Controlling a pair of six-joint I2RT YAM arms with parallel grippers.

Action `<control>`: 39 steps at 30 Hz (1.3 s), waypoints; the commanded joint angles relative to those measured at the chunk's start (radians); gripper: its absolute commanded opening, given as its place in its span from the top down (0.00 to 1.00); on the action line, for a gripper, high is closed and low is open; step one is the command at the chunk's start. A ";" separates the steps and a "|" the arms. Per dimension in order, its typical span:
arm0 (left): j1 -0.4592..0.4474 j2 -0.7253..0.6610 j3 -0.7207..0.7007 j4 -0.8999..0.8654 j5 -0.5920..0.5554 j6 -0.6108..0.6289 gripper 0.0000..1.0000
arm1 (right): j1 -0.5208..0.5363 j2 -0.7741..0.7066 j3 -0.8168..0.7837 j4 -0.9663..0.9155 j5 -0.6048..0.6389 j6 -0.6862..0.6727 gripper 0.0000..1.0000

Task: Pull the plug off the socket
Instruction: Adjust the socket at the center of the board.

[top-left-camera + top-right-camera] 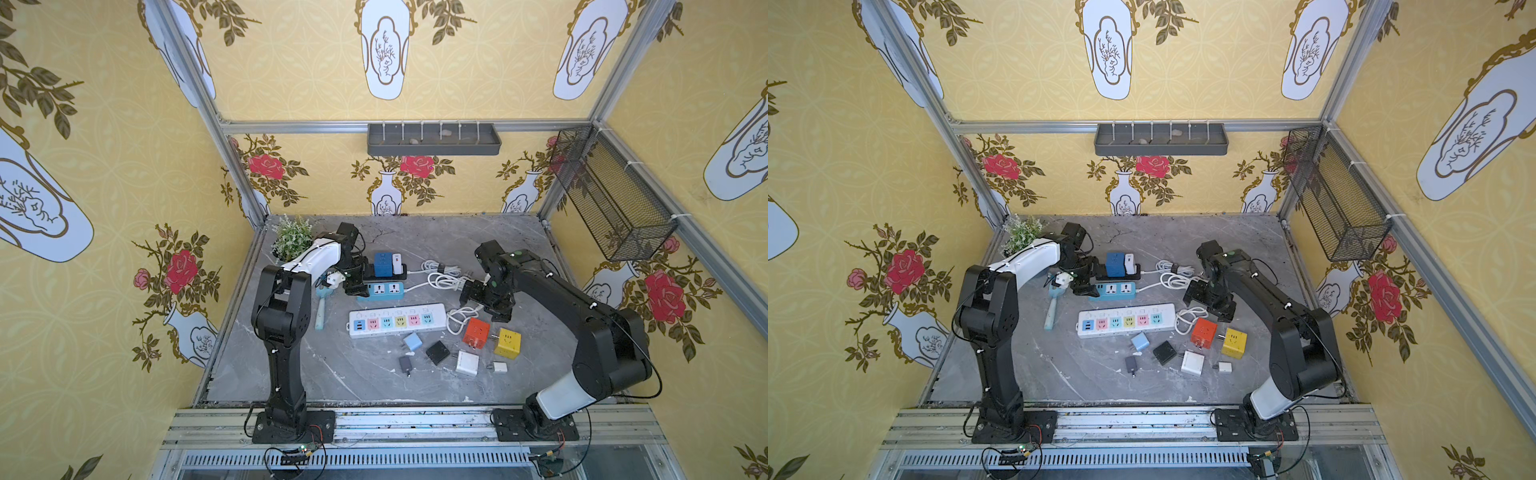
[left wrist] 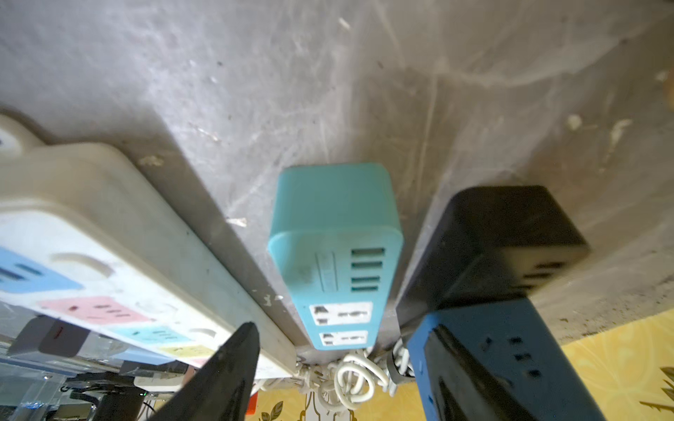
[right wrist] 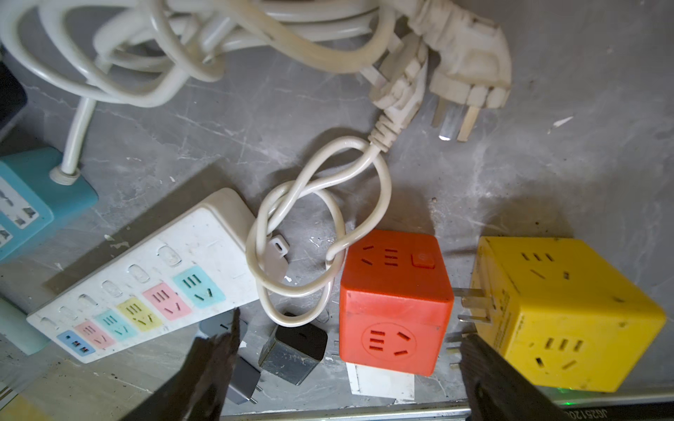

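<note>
Left gripper [image 2: 343, 328]: at 10 o'clock on the table [image 1: 332, 374], jaws parted about three-quarters of the way and holding nothing. One finger is by the teal strip [image 2: 335, 204], the other is short of the blue cube plug [image 1: 382, 263].
Right gripper [image 3: 352, 328]: at 3 o'clock, jaws spread wide and empty, hanging over the orange cube [image 3: 394, 302] without touching it.
Why left sits there: it is at the cord-free ends of the strips. My guess is it is there to pin a strip down so the base does not lift with the plug.
Why right sits there: loose adapters lie at 5 o'clock, the orange cube and the yellow cube [image 3: 569, 313] among them. This looks like the drop zone for pulled plugs.
Task's thing, place: at 12 o'clock the blue cube plug and a white plug [image 1: 397, 264] stand side by side in the black strip [image 2: 510, 226].
Task's thing, look: the blue cube is blocky, matte and upright, with socket slots on its faces. The white plug is slimmer with a red mark.
White strip [image 1: 397, 320]: centre of the table, all sockets bare.
Cords [image 1: 442, 274]: coiled at 2 o'clock.
</note>
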 commanded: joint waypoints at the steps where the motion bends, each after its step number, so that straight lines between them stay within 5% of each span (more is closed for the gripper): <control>1: 0.005 0.014 0.047 -0.043 -0.003 -0.005 0.23 | 0.010 -0.009 0.025 0.059 0.068 -0.067 0.03; 12: 0.046 0.134 0.210 -0.063 -0.007 0.012 0.12 | 0.024 -0.013 0.093 0.258 0.142 -0.300 0.03; 39: 0.050 0.341 0.417 -0.158 0.001 0.053 0.22 | 0.010 -0.062 -0.051 0.653 0.097 -0.555 0.02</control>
